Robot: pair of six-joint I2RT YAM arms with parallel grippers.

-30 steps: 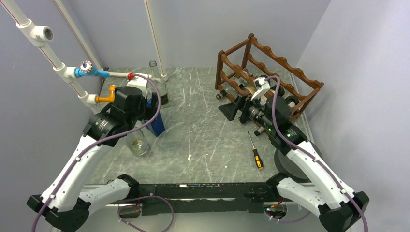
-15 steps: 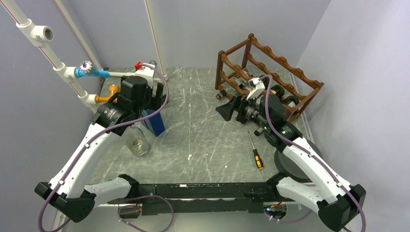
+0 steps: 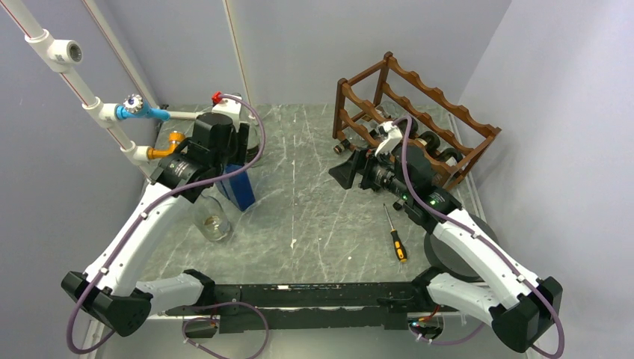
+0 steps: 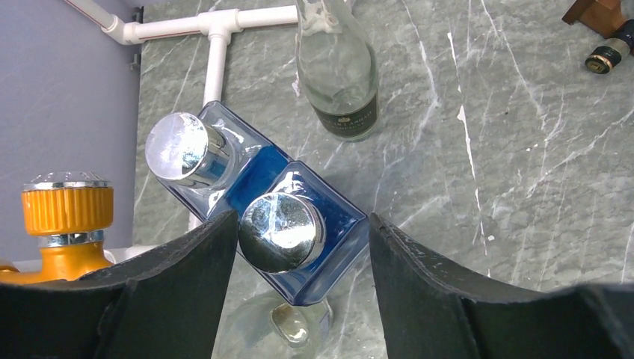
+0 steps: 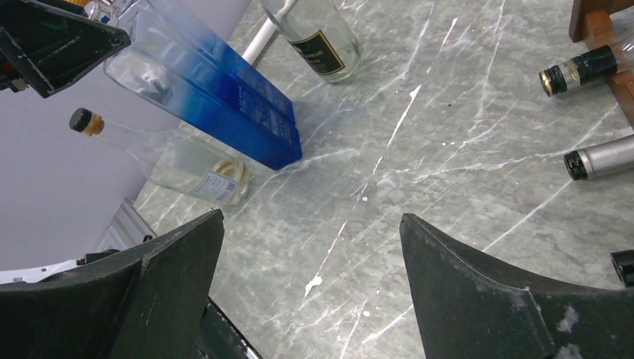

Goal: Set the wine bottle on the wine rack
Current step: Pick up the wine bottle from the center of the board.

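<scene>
From above, the wine rack (image 3: 419, 112) already carries several bottles (their necks poke out of its left end). The blue wine bottle (image 3: 241, 191) stands upright on the tabletop (image 3: 314, 217), well left of the wine rack, so I judge that gripping, carrying and placing it are all left to do. The left arm (image 3: 138, 228) stretches forward, its wrist bent down over that bottle. The right gripper (image 3: 348, 170) hovers just left of the wine rack.

The left wrist view looks down at a slant. The left gripper (image 4: 303, 232) has its fingers (image 4: 187, 277) partly spread either side of the bottle's chrome stopper (image 4: 281, 231). One finger is at the stopper's edge and the other is apart from it, so nothing is pinched yet. A second blue bottle (image 4: 187, 149) stands against it.

In the right wrist view, the right gripper is spread wide and empty above the tabletop, facing away from the wine rack.
</scene>
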